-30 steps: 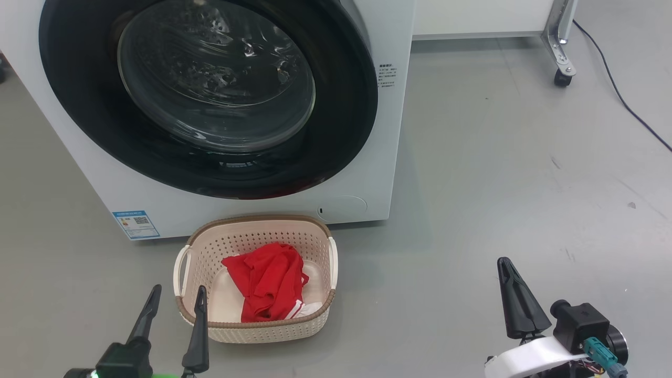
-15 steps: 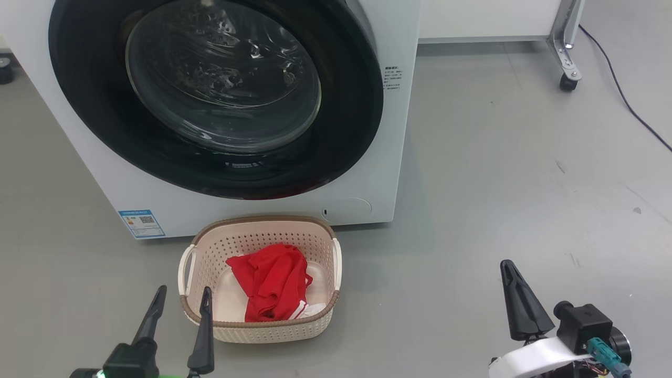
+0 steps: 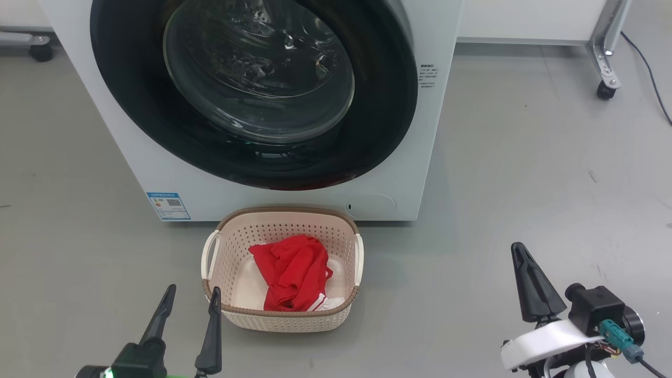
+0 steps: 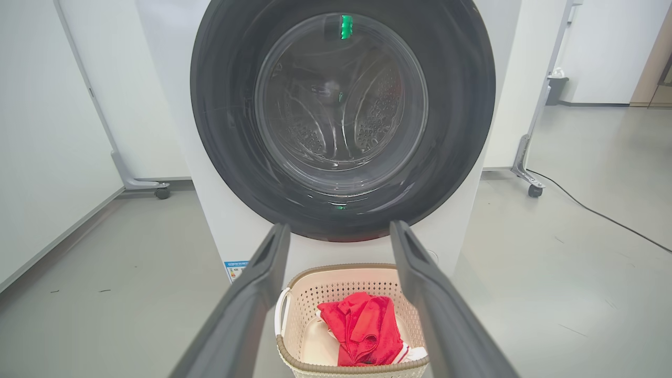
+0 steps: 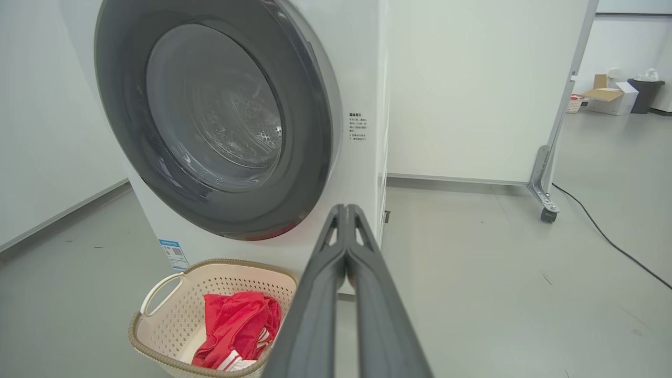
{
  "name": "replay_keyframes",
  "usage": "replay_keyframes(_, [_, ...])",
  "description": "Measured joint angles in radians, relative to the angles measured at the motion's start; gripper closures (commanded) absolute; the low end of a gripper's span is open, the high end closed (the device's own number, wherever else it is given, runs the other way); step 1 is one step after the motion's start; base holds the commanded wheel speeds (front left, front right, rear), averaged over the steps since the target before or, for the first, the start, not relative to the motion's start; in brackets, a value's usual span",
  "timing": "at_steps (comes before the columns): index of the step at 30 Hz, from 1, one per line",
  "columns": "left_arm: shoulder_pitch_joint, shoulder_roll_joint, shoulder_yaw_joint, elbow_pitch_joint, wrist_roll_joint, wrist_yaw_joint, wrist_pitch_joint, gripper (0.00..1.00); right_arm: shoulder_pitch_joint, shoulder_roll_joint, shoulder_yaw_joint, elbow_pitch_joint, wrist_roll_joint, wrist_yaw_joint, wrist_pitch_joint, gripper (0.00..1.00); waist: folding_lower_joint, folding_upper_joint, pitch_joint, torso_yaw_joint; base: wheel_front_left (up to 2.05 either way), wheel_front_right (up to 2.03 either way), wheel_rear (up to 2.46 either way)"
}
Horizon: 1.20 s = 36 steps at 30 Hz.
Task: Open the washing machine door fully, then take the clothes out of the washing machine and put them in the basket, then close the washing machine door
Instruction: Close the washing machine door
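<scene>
- The door (image 3: pixel 252 84) sits shut against the washer (image 3: pixel 294 202).
- The clothes (image 3: pixel 294 273), a red heap, lie in the basket (image 3: pixel 286 212), which stands on the floor (image 3: pixel 499 184) just before the washer.
- The left fingers (image 3: pixel 211 333) stand wide apart, holding nothing, just left of the basket.
- The right fingers (image 3: pixel 530 286) are pressed together, empty, well right of it.
</scene>
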Motion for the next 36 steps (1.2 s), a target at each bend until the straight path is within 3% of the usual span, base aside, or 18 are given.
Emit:
replay_keyframes(22, [-0.115,-0.031,-0.041,-0.065,0.027,-0.001,-0.022,0.00,-0.407,-0.095,0.012,0.034,-0.009,0.062,0.064,1.00,0.0000,0.0000,0.194,0.128,0.00,0.00,0.00])
replay_keyframes(36, [-0.215,-0.055,-0.069,-0.057,0.027,-0.017,-0.044,0.00,-0.709,-0.171,0.026,0.102,0.002,0.078,0.132,1.00,0.0000,0.0000,0.340,0.223,0.00,0.00,0.00])
